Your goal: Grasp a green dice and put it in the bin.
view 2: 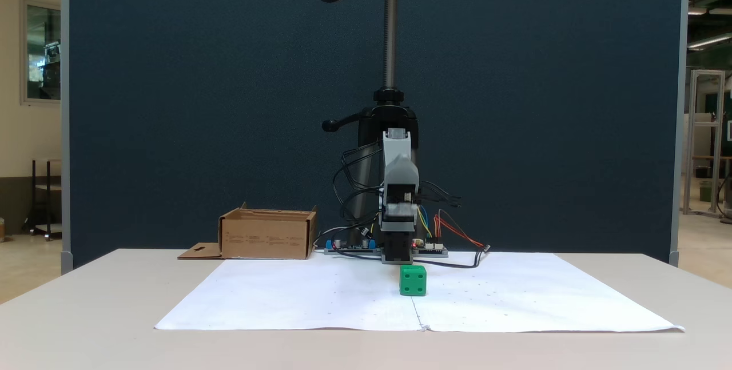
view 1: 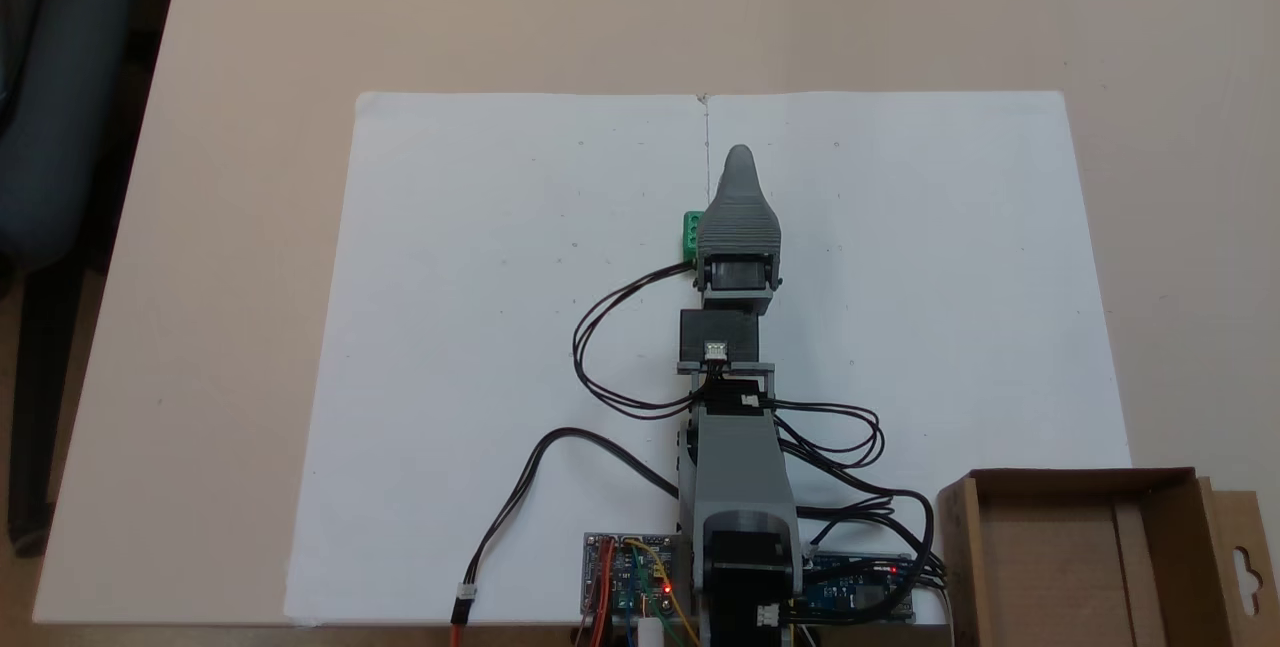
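The green dice (view 1: pixel 690 234) lies on the white paper, just left of my gripper's wide rear part, which covers its right side from above. In the other fixed view the green dice (view 2: pixel 413 279) rests on the paper in front of the arm (view 2: pixel 398 210), its pips showing. My gripper (view 1: pixel 738 165) points away from the base, its grey ridged upper jaw hiding the one beneath. The bin (view 1: pixel 1080 475), a brown cardboard box with nothing inside, stands beside the arm's base. In the other fixed view the bin (view 2: pixel 267 237) stands at back left.
White paper sheets (view 1: pixel 500 327) cover the table's middle. Circuit boards (view 1: pixel 625 577) and looping black cables (view 1: pixel 600 347) sit around the arm's base. The bin's slotted flap (view 1: pixel 1240 567) sticks out sideways. A metal pole (view 2: pixel 390 27) rises behind the arm.
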`<state>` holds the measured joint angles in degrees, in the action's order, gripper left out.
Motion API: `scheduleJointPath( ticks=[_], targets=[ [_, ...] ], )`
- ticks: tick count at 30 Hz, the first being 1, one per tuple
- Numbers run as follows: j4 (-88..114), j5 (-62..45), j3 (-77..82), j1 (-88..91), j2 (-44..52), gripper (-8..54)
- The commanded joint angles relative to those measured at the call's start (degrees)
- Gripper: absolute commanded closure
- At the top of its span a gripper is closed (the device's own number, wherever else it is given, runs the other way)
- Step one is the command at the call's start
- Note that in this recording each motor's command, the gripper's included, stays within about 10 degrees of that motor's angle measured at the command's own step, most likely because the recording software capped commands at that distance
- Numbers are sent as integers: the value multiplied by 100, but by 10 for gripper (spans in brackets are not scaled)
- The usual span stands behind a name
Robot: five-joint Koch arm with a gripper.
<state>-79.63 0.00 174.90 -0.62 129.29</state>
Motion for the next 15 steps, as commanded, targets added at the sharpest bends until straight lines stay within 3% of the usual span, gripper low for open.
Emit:
scheduleJointPath(
  ticks=[1, 15],
  targets=[
    [624, -439, -229, -79, 615, 26],
    [6212, -360, -3516, -439, 615, 25]
  ],
)
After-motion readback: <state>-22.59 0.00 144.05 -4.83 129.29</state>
